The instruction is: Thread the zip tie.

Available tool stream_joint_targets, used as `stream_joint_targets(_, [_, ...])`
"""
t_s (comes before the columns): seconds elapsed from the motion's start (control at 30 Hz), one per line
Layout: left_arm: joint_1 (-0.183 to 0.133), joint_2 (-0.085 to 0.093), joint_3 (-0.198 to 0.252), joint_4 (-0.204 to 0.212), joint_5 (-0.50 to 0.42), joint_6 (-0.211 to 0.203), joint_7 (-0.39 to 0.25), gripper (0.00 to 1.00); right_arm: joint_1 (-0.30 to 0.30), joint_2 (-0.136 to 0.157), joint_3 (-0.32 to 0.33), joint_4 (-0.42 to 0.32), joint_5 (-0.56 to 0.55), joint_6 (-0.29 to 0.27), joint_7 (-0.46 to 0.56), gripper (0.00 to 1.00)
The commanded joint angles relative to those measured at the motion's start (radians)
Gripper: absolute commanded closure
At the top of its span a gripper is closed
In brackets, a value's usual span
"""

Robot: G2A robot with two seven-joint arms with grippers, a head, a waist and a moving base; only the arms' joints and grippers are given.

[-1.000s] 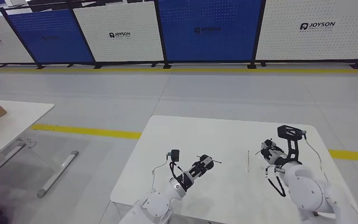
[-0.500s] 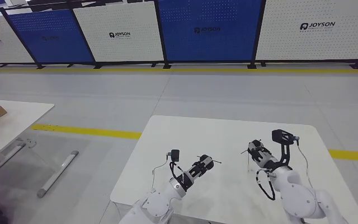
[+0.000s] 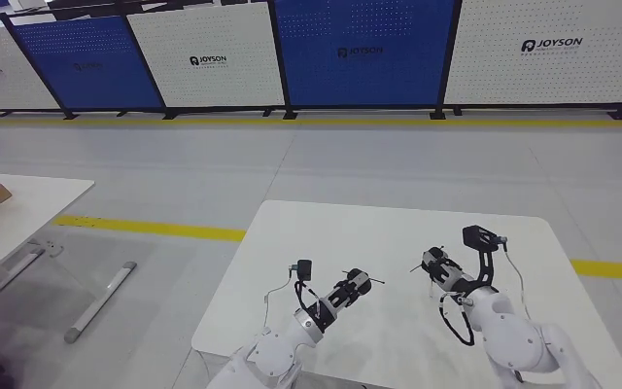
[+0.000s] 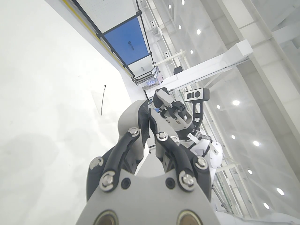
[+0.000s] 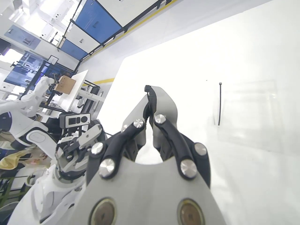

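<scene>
**A:** Jaws first. How do they stand?

**B:** Both pairs are together. The right gripper (image 5: 147, 93) has its tips pressed against each other, with a thin black zip tie pinched between them. The left gripper (image 4: 147, 111) is closed on one too.

**A:** Any other zip tie?

**B:** A third zip tie (image 5: 219, 104) lies flat and straight on the white table (image 3: 321, 233), on its right half. Its small head points to the far edge and its tail to the near one. The right gripper hangs close beside it without touching. The left gripper is well apart from it, toward the near left.

**A:** So how far along is the job?

**B:** Begun, I'd judge. The tie on the table is an open strip with its tail outside the head, and each gripper holds another. The two held ties have yet to be brought together, and a tail fed through a head.

**A:** What comes next?

**B:** Probably bringing the two held ties together, with the right jaws kept shut. The strips are thin, so the threading may be fiddly.
</scene>
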Motion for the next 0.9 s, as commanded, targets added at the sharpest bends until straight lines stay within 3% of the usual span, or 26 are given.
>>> stream_joint_targets(0.0, [0.0,0.0,0.0,0.0,0.0,0.0,0.0,1.0,-0.007,-0.001,0.0,0.002,0.007,-0.005,-0.022,1.0])
stream_joint_targets(0.17, [0.0,0.0,0.0,0.0,0.0,0.0,0.0,1.0,-0.011,-0.009,-0.013,0.007,0.016,0.021,-0.102,1.0])
stream_joint_targets(0.87, [0.0,0.0,0.0,0.0,0.0,0.0,0.0,1.0,-0.011,-0.009,-0.014,0.007,0.016,0.021,-0.105,1.0])
